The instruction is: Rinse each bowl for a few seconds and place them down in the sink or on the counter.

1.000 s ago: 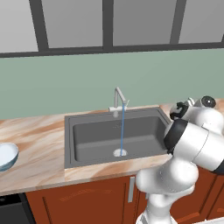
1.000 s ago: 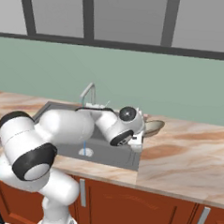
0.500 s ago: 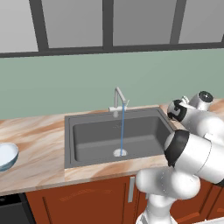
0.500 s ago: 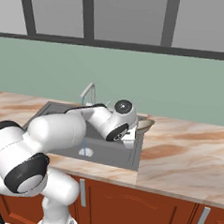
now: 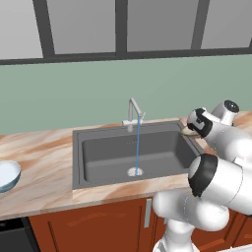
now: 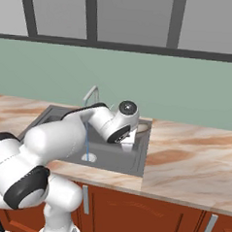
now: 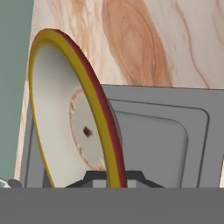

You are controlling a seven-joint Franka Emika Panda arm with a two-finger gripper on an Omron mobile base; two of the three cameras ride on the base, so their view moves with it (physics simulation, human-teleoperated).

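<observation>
Left base view: a marbled counter (image 5: 44, 192) runs under a green wall and dark-framed windows, over red-brown cabinets (image 5: 98, 226). At far left on it sits the pale bowl (image 5: 7, 174), upright, mouth up. To the right comes the sink (image 5: 123, 155), where a thin stream falls from the tap (image 5: 133, 109) to the drain (image 5: 134, 172). At the sink's right edge the gripper (image 5: 193, 129) is clamped on the rim of the tan bowl (image 5: 188, 131). Hand view shows that bowl (image 7: 65, 127) tipped on edge over the basin corner, its rim running up the picture from the fingers, its face to the picture's left.
</observation>
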